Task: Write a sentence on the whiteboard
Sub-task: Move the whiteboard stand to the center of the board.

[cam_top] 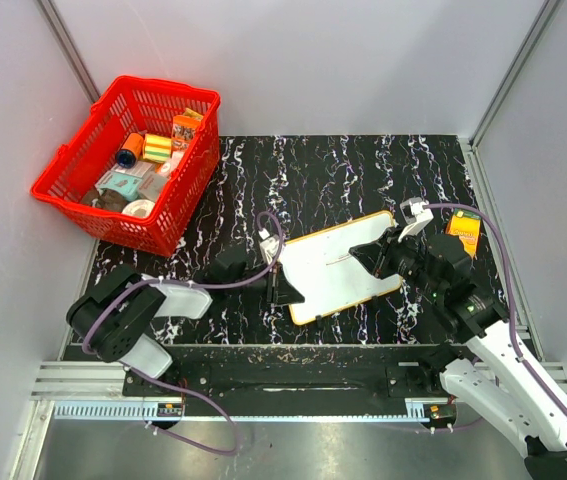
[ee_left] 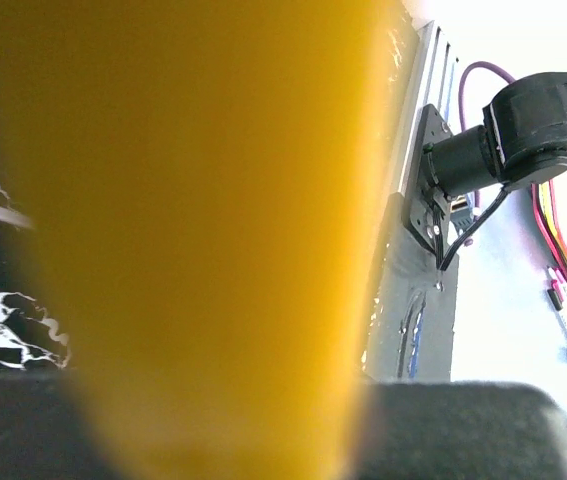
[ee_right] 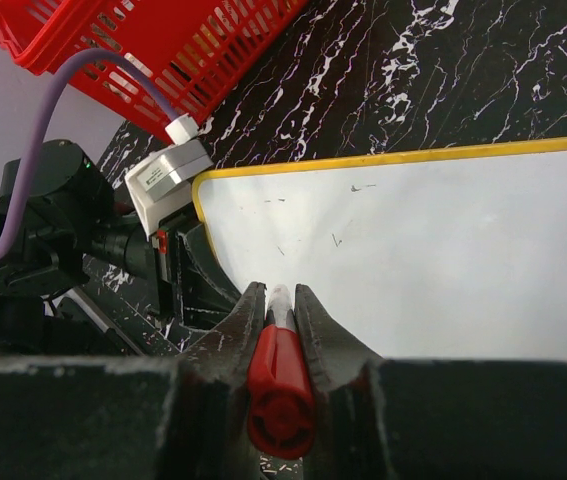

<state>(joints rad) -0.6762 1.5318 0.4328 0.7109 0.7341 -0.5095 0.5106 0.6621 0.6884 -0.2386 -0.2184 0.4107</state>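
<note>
The whiteboard (cam_top: pixel 335 270) lies beneath right fingers (ee_right: pixel 329 340) gripping marker (ee_right: pixel 281 385).

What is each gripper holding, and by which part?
Right gripper: a red marker, pinched by its barrel, tip toward the whiteboard. Left gripper: apparently the whiteboard, clamped at its left rim.

The flat white orange-rimmed whiteboard (cam_top: pixel 338 268) is held above the black marbled table (cam_top: pixel 343 170) by my left gripper (cam_top: pixel 281 287), near my right gripper (cam_top: pixel 371 256), which has a red marker (ee_right: pixel 281 390) in it. A red plastic basket (cam_top: pixel 71 192) sits behind, far left.
</note>
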